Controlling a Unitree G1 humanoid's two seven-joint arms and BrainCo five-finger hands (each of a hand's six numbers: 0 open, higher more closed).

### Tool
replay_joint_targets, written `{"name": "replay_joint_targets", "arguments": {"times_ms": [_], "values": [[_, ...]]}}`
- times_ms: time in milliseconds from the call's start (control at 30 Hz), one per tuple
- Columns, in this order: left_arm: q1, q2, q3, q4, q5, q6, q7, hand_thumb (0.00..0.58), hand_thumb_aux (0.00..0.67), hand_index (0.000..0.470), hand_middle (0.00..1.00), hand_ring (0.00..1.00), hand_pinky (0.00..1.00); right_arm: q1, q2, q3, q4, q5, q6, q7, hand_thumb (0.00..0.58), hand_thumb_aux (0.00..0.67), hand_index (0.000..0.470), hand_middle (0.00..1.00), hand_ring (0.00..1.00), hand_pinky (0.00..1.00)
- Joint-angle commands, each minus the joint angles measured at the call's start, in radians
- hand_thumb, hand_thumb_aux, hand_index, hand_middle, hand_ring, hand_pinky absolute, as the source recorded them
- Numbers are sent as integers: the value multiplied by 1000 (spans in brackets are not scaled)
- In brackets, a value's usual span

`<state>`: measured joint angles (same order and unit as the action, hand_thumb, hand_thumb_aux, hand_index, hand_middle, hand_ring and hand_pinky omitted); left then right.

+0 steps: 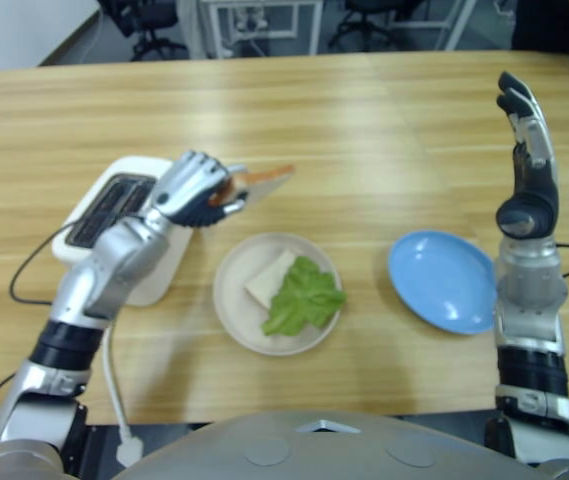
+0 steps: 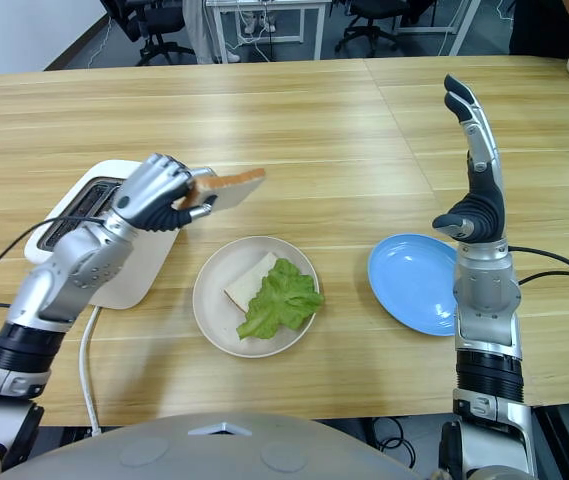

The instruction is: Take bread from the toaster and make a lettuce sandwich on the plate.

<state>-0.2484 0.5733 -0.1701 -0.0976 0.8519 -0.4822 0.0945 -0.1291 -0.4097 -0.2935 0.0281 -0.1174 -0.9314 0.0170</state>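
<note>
As the plate stands: slice under lettuce; I judge it half done.
Left hand: pinching toast, not yet placed.
Right hand: raised, fingers straight, empty.

toaster: white
bread slice: tan, brown crust
lettuce: green
plate: cream
dish right of plate: blue
table: light wood grain

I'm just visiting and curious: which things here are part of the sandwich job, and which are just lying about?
For the job: toaster, toast slice in left robot hand, beige plate, bread slice on it, lettuce leaf.
Lying about: blue plate.
</note>
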Motion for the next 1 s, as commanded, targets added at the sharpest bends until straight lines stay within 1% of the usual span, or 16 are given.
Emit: {"name": "replay_joint_targets", "arguments": {"times_ms": [33, 200, 400, 567, 733, 1000], "values": [[-7, -13, -59, 33, 124, 7, 75, 580, 670, 460, 1000, 1000, 1000, -4, -14, 20, -10, -2, 9, 23, 0, 0, 0, 0, 0, 0], [20, -28, -110, 27, 199, 21, 133, 580, 670, 460, 1000, 1000, 1000, 9, -35, 65, -5, -6, 25, 68, 0, 0, 0, 0, 0, 0], [48, -64, -185, 17, 257, 34, 164, 580, 670, 460, 1000, 1000, 1000, 26, -78, 194, 55, -87, 62, 173, 0, 0, 0, 0, 0, 0], [49, -66, -218, 33, 312, 59, 203, 580, 670, 460, 1000, 1000, 1000, 29, -117, 283, 123, -155, 99, 237, 0, 0, 0, 0, 0, 0], [49, -63, -252, 57, 355, 74, 227, 580, 670, 460, 1000, 1000, 1000, 17, -145, 340, 165, -214, 132, 265, 0, 0, 0, 0, 0, 0], [52, -62, -300, 72, 387, 96, 251, 580, 670, 460, 1000, 1000, 1000, 0, -166, 403, 152, -245, 160, 301, 0, 0, 0, 0, 0, 0]]}}
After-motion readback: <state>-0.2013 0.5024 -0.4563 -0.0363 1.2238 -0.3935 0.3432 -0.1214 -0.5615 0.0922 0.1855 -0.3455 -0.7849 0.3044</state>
